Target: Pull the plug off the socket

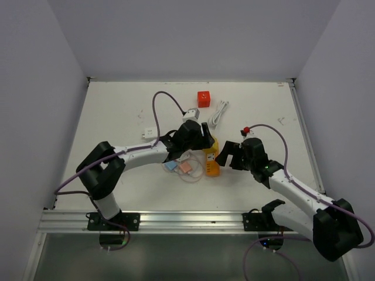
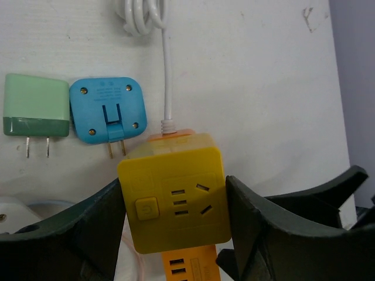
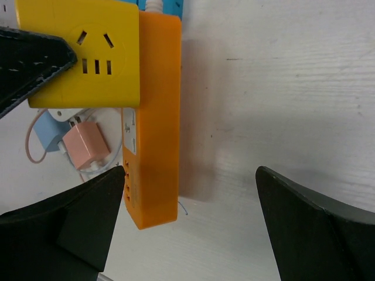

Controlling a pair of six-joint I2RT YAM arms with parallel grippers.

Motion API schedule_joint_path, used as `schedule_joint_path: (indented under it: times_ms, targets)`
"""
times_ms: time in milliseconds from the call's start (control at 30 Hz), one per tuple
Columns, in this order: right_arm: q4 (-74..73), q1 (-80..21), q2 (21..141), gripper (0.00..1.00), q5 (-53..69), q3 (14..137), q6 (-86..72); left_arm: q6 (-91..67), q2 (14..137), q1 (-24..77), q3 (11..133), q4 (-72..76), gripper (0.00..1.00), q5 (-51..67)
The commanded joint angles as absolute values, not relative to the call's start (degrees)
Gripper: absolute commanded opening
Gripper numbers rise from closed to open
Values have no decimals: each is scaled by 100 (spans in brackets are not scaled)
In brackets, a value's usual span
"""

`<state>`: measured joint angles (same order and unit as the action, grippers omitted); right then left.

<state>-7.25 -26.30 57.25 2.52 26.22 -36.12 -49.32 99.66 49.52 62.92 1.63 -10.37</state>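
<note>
Clamping the yellow cube plug (image 2: 173, 175) on the orange socket strip (image 3: 155, 117), left gripper (image 2: 174, 219) squeezes both sides; right gripper (image 3: 190, 225) (jaws wide apart, empty) hovers by the strip.

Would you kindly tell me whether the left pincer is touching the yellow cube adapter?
Touching. The left wrist view shows the left pincer closed flush against both sides of the yellow cube adapter, no gap.

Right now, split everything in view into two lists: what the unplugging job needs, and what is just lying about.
For the job: yellow cube adapter, orange power strip, left end effector clamped on the adapter, right end effector open by the strip.

Lying about: green charger, blue adapter, pink charger, red cube.
</note>
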Motion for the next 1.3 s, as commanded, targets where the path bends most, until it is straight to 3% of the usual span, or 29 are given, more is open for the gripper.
schedule_joint_path:
  times_ms: [0, 267, 367, 500, 733, 1033, 1267]
  targets:
    - [-36, -2646, 6046, 97, 905, 2909, -3832, -5256, 9449, 4940, 5977, 1862, 7, -686]
    - [343, -2654, 6521, 95, 1081, 2927, -3920, -5388, 9237, 4896, 5415, 2899, 5, -501]
    - [474, -2654, 6583, 90, 1090, 2892, -3946, -5414, 9167, 4896, 5248, 3233, 5, -448]
    - [633, -2654, 6653, 79, 1064, 2865, -4008, -5414, 9079, 4904, 5063, 3585, 5, -387]
    - [659, -2654, 6592, 49, 1011, 2830, -4034, -5432, 8930, 4896, 4641, 4385, 4, -317]
    - [80, -2654, 6337, 0, 493, 2953, -3797, -5248, 8693, 4896, 4308, 4755, 3, -369]
    - [-921, -2646, 6284, 0, -412, 3120, -3674, -4852, 8139, 4896, 4087, 4747, 0, -711]
